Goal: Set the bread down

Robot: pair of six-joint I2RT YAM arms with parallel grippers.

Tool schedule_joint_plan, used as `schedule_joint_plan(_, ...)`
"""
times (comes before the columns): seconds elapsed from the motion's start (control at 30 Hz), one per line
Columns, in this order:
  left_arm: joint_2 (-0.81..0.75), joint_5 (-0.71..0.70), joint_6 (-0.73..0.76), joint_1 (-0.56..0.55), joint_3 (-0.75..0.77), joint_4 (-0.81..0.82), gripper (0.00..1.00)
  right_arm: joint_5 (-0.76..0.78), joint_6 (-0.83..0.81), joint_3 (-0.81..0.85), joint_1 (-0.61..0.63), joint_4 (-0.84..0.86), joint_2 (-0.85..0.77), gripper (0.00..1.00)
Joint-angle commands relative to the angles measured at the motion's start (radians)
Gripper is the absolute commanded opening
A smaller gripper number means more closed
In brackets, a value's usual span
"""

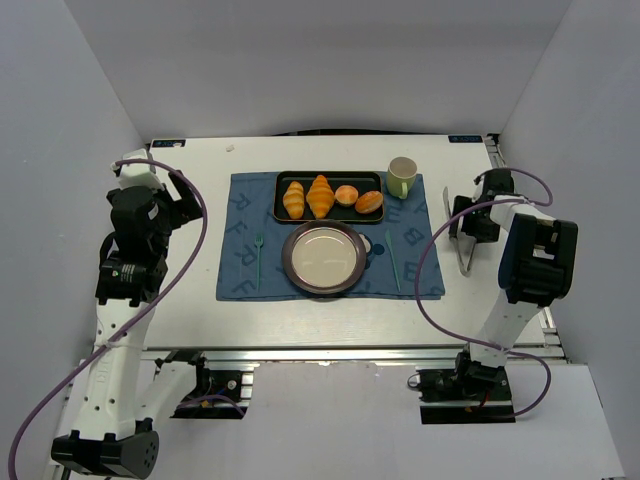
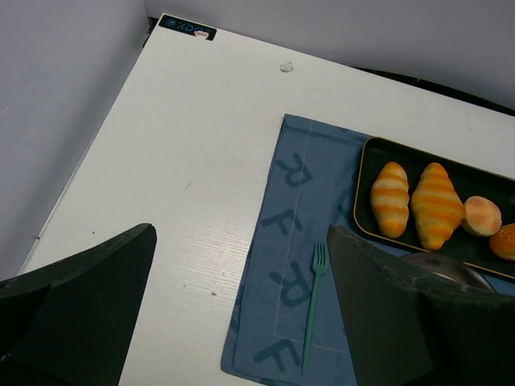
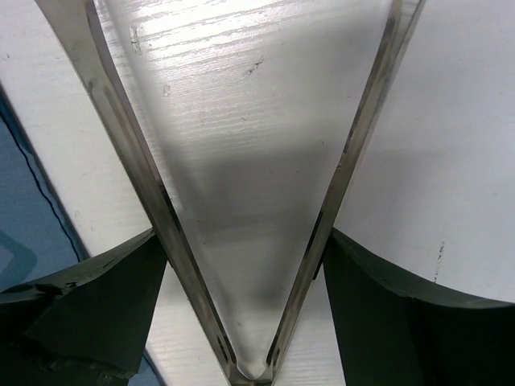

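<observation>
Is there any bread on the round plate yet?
No, the round plate is bare; the bread lies in the black tray with the croissants.

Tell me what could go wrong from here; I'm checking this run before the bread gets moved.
The right gripper sits around metal tongs lying on the table; a loose hold could let them twist. The bread lies at the right end of the tray, close to a paler bun and the green cup, so wide tong tips might nudge either.

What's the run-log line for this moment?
bread: in tray | plate: empty | right gripper: around tongs | left gripper: open, idle
</observation>
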Motion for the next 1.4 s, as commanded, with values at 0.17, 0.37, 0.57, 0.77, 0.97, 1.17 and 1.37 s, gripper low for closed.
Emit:
schedule_joint_plan(0.17, -0.012, -0.002, 0.003, -0.003, 0.001, 0.0, 0.98, -0.032, 0.01, -0.034, 0.013, 0.023, 0.075, 0.82)
schedule_joint_plan(0.37, -0.019, -0.007, 0.006, -0.003, 0.003, -0.009, 0.98, -0.021, 0.021, -0.033, 0.027, 0.009, 0.055, 0.74)
schedule_joint_plan(0.57, -0.029, 0.004, -0.006, -0.003, 0.0, -0.011, 0.98, -0.004, 0.076, -0.034, 0.028, -0.043, -0.138, 0.68)
schedule_joint_plan(0.77, -0.038, 0.039, -0.044, -0.003, 0.007, -0.017, 0.98, -0.013, 0.177, -0.034, 0.054, -0.129, -0.454, 0.68)
schedule_joint_plan(0.97, -0.064, 0.062, -0.083, -0.003, 0.0, -0.02, 0.98, -0.07, 0.216, -0.004, 0.11, -0.21, -0.663, 0.67)
schedule_joint_plan(1.17, -0.096, 0.139, -0.127, -0.003, -0.042, 0.03, 0.98, -0.137, 0.239, 0.047, 0.249, -0.298, -0.758, 0.67)
schedule_joint_plan(1.37, -0.101, 0.132, -0.135, -0.003, -0.05, 0.06, 0.98, -0.171, 0.335, 0.024, 0.409, -0.226, -0.772, 0.64)
